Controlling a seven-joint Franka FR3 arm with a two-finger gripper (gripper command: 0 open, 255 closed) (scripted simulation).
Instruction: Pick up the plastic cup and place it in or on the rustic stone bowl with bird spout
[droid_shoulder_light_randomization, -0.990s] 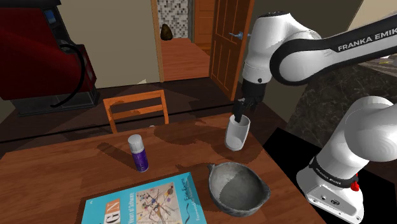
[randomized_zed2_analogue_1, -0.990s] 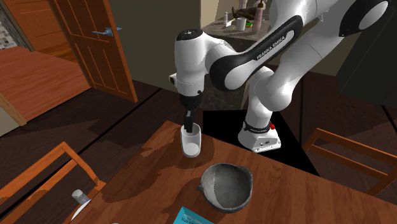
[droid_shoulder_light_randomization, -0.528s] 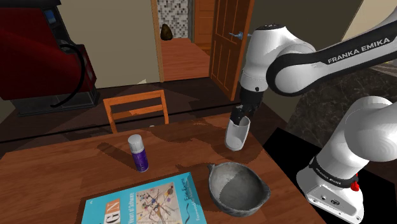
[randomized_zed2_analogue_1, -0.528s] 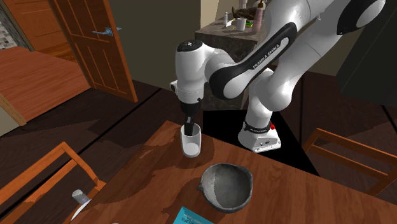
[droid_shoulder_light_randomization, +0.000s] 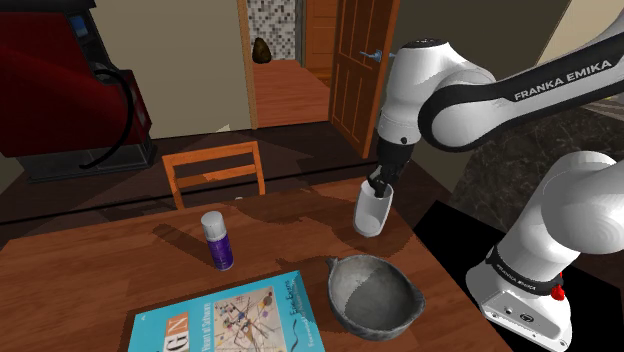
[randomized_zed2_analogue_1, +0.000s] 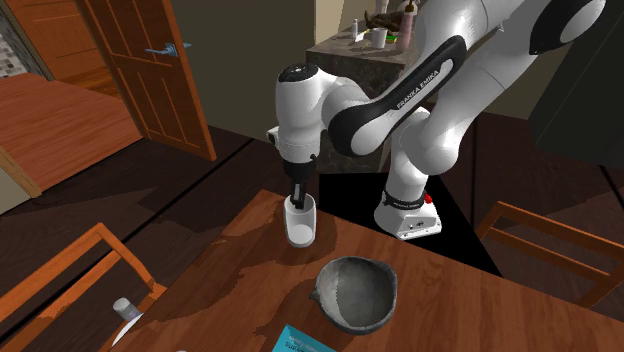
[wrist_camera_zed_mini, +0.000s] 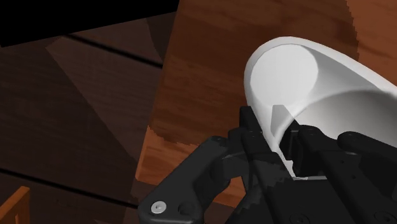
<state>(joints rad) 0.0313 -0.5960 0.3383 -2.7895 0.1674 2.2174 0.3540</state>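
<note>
A black gripper (droid_shoulder_light_randomization: 381, 183) pinched the wall of a white cup (droid_shoulder_light_randomization: 374, 212), one finger inside the mouth and one outside, with the fingers parted only by the thickness of the wall. The wrist view showed the same hold, the cup (wrist_camera_zed_mini: 299, 83) clasped at its rim by the gripper (wrist_camera_zed_mini: 280, 149). The cup leaned slightly, near the far edge of a wooden table (droid_shoulder_light_randomization: 120, 262); whether its base touched the wood could not be told. In the shoulder view a grey stone bowl (droid_shoulder_light_randomization: 372, 292) sat at six o'clock from the cup, near but apart. In the second exterior view the bowl (randomized_zed2_analogue_1: 355, 290) lay at about five o'clock from the cup (randomized_zed2_analogue_1: 300, 222). The step in hand appeared to be the lift. A rim pinch lets a cup swing, so a slow, straight rise until the base clears the bowl's rim seemed wise, then a short carry and a gentle lowering into the hollow, away from the spout. Also on the table were a small bottle (droid_shoulder_light_randomization: 217, 240) at nine o'clock from the cup and a blue book (droid_shoulder_light_randomization: 230, 320) at eight o'clock from the bowl. Beyond stood a wooden chair (droid_shoulder_light_randomization: 213, 170) and an open wooden door (droid_shoulder_light_randomization: 360, 60).
</note>
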